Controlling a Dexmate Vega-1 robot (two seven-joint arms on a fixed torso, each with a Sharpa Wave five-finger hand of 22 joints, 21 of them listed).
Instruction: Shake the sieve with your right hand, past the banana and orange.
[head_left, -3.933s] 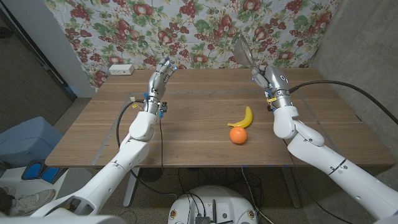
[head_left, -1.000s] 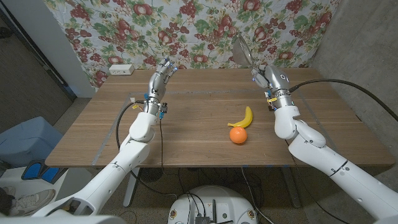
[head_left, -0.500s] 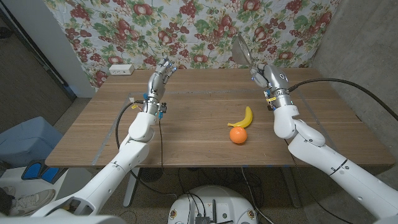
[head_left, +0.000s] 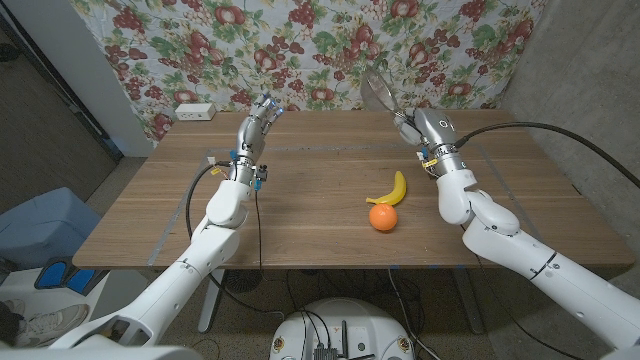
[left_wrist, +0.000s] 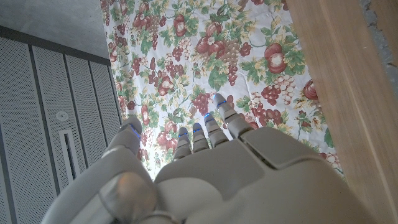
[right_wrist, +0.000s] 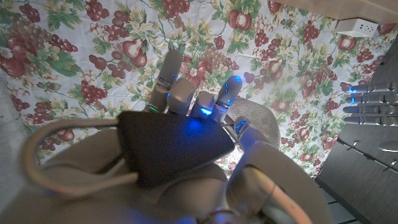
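Fingers (head_left: 408, 121) of our right hand (head_left: 424, 128) clamp the sieve (head_left: 379, 87) by its handle, its light, stiff mesh bowl raised beyond the banana (head_left: 392, 190) and orange (head_left: 382, 217), while our left hand (head_left: 260, 116) waits, fingers apart.
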